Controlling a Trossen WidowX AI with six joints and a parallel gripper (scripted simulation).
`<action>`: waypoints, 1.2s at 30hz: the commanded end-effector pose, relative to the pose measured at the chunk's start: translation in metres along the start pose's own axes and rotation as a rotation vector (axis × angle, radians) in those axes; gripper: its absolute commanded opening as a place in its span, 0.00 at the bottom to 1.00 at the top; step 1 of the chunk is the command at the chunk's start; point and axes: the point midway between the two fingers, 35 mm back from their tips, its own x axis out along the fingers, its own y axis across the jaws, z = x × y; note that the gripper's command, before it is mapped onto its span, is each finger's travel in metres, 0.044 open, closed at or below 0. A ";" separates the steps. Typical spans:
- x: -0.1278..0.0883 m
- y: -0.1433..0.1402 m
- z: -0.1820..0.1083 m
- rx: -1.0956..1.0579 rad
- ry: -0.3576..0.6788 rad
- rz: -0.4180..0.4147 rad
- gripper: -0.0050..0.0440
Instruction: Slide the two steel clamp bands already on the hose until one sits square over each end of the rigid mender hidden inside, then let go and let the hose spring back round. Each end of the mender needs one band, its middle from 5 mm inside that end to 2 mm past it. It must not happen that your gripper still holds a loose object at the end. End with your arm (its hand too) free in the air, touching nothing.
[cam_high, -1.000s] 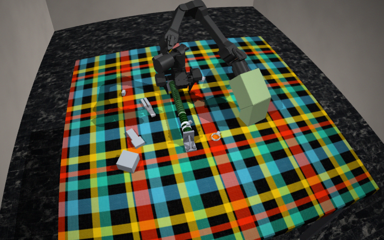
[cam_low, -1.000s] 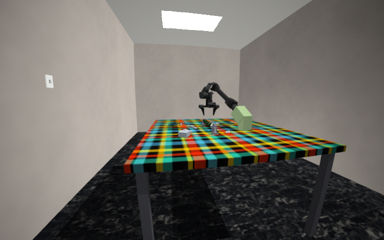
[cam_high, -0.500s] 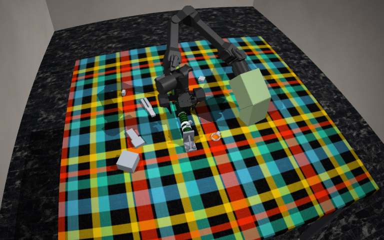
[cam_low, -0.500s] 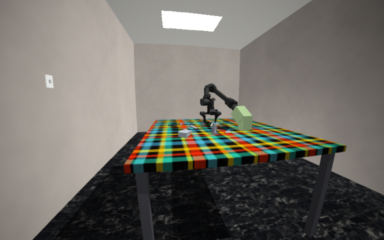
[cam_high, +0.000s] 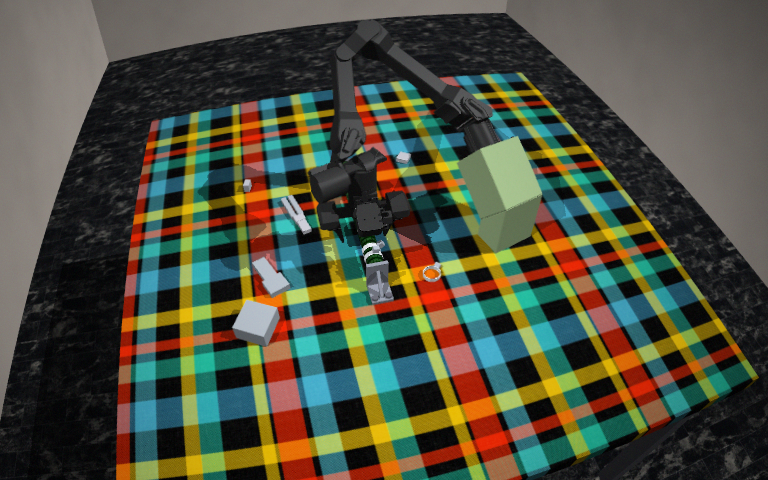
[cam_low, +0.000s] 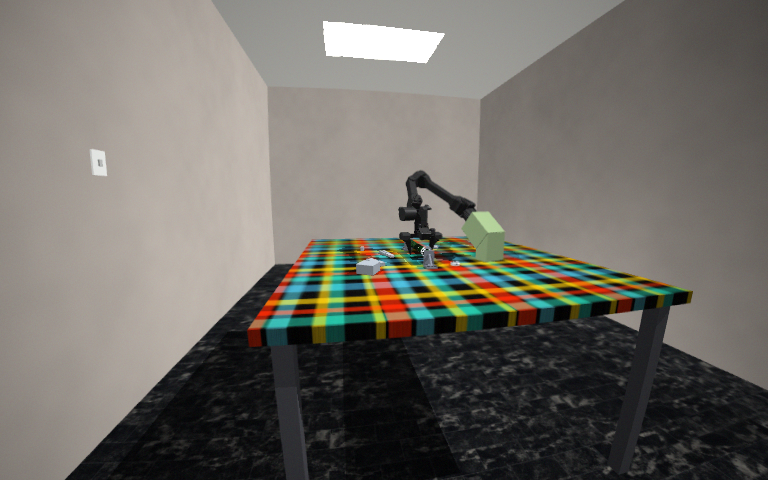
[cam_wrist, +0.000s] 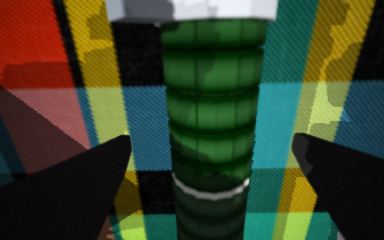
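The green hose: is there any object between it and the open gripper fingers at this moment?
Nothing visible stands in between. In the wrist view the green hose runs up the middle, with one dark finger on each side and only the plaid cloth in the gaps. A steel band circles the hose between them.

Top view: the pincer (cam_high: 370, 223) and wrist body cover most of the green hose (cam_high: 371, 251); only a short stretch shows, with pale bands (cam_high: 370, 247) on it too small to count or place surely. The grey clamp block (cam_high: 378, 281) hides the hose's near end. The arm's base sits behind the pale green box (cam_high: 501, 192). Exterior view: hose, bands and small grey parts (cam_low: 369, 266) are too small to tell apart. Wrist view: the rear parts of both fingers are cut off by the bottom and side edges; the hose (cam_wrist: 212, 125) runs off the bottom edge; the grey block (cam_wrist: 195, 9) is cropped by the top edge and blurred; one thin steel band (cam_wrist: 210, 192) shows, the second cannot be found.
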 end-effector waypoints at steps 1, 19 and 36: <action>0.010 0.003 0.001 -0.012 0.005 -0.001 1.00; 0.010 0.003 0.001 -0.012 0.005 -0.001 0.51; 0.010 0.003 0.001 -0.012 0.005 -0.001 0.41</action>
